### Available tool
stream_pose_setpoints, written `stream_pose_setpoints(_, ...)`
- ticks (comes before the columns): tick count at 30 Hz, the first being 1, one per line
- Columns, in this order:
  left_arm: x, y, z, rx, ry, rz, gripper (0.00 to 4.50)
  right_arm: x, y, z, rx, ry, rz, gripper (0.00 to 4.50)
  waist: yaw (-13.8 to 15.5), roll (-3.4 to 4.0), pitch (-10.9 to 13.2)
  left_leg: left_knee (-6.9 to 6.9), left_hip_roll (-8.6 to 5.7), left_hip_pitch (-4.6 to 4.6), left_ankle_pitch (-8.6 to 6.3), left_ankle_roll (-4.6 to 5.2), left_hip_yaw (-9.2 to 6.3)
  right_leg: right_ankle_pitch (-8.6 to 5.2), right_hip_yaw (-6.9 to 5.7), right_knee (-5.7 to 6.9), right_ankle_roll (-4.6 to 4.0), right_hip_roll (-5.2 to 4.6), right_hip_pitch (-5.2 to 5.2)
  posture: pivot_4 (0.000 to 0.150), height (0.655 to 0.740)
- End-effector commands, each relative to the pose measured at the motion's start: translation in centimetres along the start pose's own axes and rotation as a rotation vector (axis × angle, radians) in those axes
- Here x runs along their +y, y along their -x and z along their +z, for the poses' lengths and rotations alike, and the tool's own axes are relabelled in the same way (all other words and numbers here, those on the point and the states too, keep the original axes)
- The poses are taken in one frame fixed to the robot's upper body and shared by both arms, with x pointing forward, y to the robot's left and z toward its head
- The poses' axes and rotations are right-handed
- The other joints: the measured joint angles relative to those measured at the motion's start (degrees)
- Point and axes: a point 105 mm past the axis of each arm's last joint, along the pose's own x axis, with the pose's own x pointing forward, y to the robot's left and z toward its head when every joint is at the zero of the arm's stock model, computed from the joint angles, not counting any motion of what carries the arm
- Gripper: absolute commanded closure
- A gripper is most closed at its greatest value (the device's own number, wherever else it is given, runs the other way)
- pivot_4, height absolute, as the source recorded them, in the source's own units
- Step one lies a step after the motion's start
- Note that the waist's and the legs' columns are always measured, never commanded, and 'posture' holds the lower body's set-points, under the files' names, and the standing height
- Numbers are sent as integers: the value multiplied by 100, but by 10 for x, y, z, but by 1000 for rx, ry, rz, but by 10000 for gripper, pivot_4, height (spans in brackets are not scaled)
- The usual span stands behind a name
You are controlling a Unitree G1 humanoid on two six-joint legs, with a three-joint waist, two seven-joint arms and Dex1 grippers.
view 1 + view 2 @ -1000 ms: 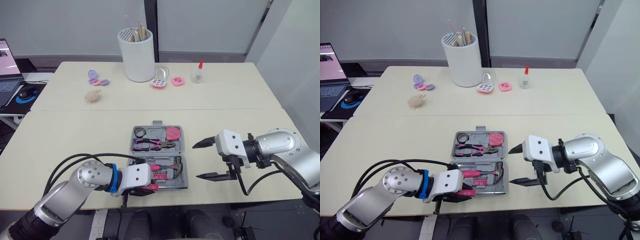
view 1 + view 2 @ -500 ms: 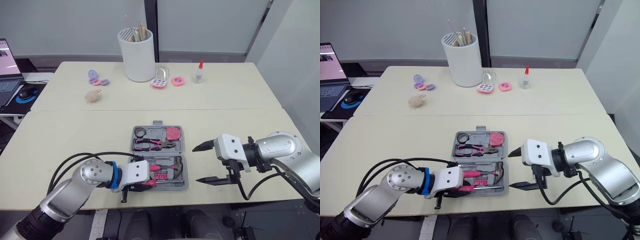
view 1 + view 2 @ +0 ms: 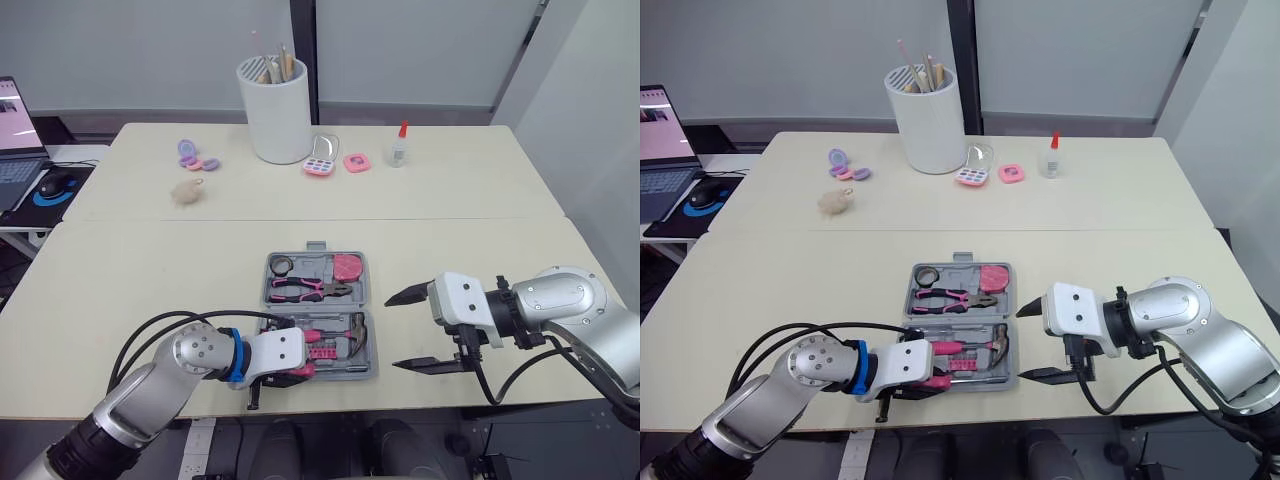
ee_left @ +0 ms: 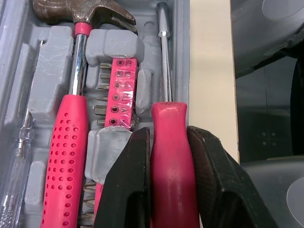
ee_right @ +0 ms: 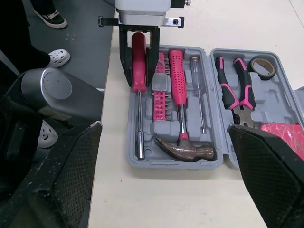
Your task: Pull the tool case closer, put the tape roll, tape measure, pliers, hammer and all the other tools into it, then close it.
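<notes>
The grey tool case (image 3: 366, 290) lies open near the table's front edge. Its far half holds the tape roll (image 5: 262, 66), the pink-handled pliers (image 5: 235, 97) and the pink tape measure (image 3: 346, 267). The near half holds the hammer (image 5: 180, 118), a row of bits (image 4: 118, 90) and a thin tester screwdriver (image 5: 198, 95). My left gripper (image 4: 169, 133) is shut on the pink handle of a screwdriver (image 4: 171, 161), which lies along the case's front slot. Just right of the case, my right gripper (image 3: 392, 331) hangs open and holds nothing.
A white brush holder (image 3: 272, 110), small pink cosmetic cases (image 3: 320, 165), a glue bottle (image 3: 399, 148) and a beige plush (image 3: 186, 192) sit at the table's far side. A laptop (image 3: 18, 140) stands on a desk to the left.
My left arm has shifted slightly to the right along the case's front, still shut on the screwdriver. The right gripper has barely moved and stays open.
</notes>
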Motion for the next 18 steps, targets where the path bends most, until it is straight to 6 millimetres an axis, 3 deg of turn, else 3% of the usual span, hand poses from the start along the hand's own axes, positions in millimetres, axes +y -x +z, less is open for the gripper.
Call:
stream_pose_setpoints(1,-1,-1,9,-29,-43,-9,29809,3,1,6,-2,46,0,0,0,0,0,0,0,0,0,0,0,0,0,0,0,0,0,1500,7400)
stream_pose_setpoints(6,1,7,20,-82,-80,-14,14866,1,0,7,-8,50,-6,0,0,0,0,0,1,1,0,0,-1,0,0,0,0,0,0,1500,7400)
stream_pose_setpoints(11,8,22,30,-175,-58,13,14866,-2,-1,7,-11,55,-12,0,-1,0,0,0,3,1,0,0,-1,0,-1,0,0,0,0,1500,7400)
stream_pose_setpoints(15,17,34,26,-243,-17,48,14866,-7,-2,8,-21,56,-24,0,-8,0,0,1,3,1,0,0,0,0,0,0,0,0,0,1500,7400)
stream_pose_setpoints(18,13,35,19,-274,15,27,20957,-9,-2,7,-21,57,-29,0,-6,0,0,1,3,2,0,0,-1,4,0,0,-6,0,0,1500,7400)
